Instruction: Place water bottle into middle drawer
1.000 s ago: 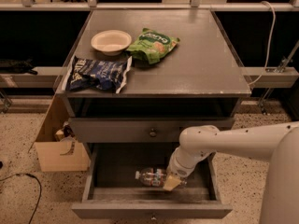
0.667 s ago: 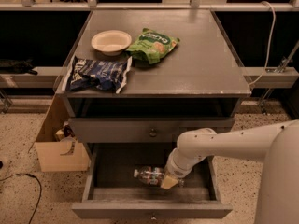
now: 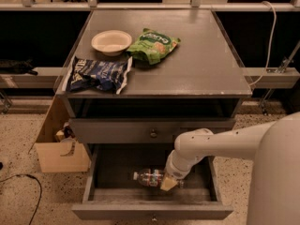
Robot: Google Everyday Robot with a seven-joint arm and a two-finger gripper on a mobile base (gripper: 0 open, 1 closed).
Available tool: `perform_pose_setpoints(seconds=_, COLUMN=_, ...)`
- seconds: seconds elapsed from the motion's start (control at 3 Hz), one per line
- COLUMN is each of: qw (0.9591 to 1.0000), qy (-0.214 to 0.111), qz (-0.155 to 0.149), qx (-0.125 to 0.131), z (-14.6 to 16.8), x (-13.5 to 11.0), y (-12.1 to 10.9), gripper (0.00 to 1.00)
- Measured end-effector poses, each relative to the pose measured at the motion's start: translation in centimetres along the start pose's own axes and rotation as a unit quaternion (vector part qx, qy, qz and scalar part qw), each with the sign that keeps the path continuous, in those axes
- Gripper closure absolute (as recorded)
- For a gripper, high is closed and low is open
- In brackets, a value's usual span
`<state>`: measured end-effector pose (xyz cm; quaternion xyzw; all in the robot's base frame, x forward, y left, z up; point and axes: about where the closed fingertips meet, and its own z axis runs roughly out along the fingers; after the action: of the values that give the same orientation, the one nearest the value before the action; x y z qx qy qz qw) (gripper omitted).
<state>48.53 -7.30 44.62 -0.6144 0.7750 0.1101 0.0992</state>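
Note:
The water bottle point(image 3: 147, 177), clear with a white cap and a red-and-white label, lies on its side inside the open middle drawer point(image 3: 112, 195), cap end to the left. My gripper point(image 3: 168, 183) reaches down into the drawer from the right and is shut on the bottle's right end, low over the drawer floor. The bottle's base shows just right of my gripper.
A closed shallower drawer front point(image 3: 117, 130) with a dark knob sits just above the open drawer. On the cabinet top lie a white bowl point(image 3: 111, 42), a green chip bag point(image 3: 152, 45) and a blue chip bag point(image 3: 98, 74). A cardboard box point(image 3: 58, 149) stands at the left.
My gripper and the water bottle have shifted slightly to the left together inside the drawer. Nothing else has moved.

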Motion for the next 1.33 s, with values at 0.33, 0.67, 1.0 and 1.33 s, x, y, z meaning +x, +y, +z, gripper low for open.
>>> perform_pose_setpoints(seconds=0.33, qw=0.9996, qy=0.027, qz=-0.008, qx=-0.007, z=2.1, x=1.0, y=-0.4, gripper=1.00)
perform_pose_setpoints(seconds=0.67, qw=0.9991, qy=0.040, qz=-0.011, qx=-0.010, z=3.7, x=0.8, y=-1.2, gripper=1.00)
perform_pose_setpoints(seconds=1.0, qw=0.9991, qy=0.040, qz=-0.011, qx=-0.010, z=3.7, x=0.8, y=-1.2, gripper=1.00)
perform_pose_setpoints(seconds=1.33, qw=0.9991, qy=0.040, qz=-0.011, qx=-0.010, z=3.7, x=0.8, y=-1.2, gripper=0.85)
